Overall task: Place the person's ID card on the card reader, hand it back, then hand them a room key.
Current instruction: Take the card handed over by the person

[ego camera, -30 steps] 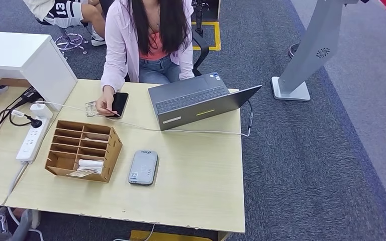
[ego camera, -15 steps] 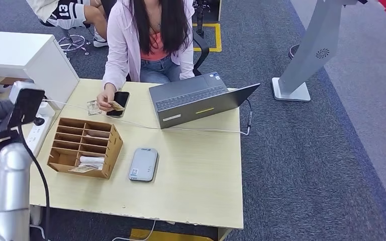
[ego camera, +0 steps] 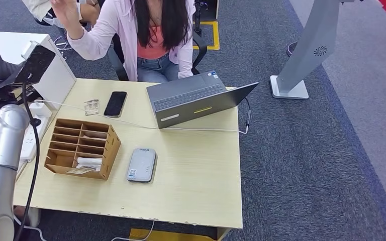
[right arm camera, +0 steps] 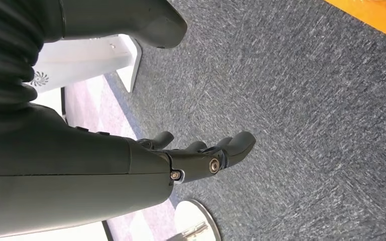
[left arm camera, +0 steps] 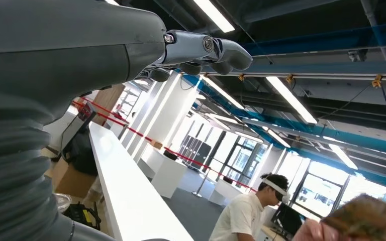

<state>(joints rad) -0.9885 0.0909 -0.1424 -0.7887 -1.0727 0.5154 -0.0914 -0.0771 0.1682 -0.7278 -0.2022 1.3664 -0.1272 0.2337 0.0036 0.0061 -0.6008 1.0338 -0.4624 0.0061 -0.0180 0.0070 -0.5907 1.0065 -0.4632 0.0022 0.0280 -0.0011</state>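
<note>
My left arm (ego camera: 2, 135) is raised along the table's left side. In the left wrist view my left hand (left arm camera: 201, 50) is empty, fingers loosely spread in the air. A brownish ID card (left arm camera: 369, 218) shows at the corner of that view, held by the person's fingers (left arm camera: 314, 233) and apart from my hand. The person's raised hand (ego camera: 68, 11) is up beyond the table's far left. The grey card reader (ego camera: 142, 164) lies flat mid-table. A wooden organizer (ego camera: 83, 148) holds cards in its slots. My right hand (right arm camera: 201, 155) hangs empty over the carpet.
An open laptop (ego camera: 196, 98) stands at the table's far side with a white cable running across. A black phone (ego camera: 115, 103) and a small slip (ego camera: 91, 106) lie near it. A power strip (ego camera: 30, 140) and a white box (ego camera: 45, 70) sit at the left.
My left arm rose from the lower left edge to high beside the table. The person took the card from beside the phone and lifted it up toward the far left.
</note>
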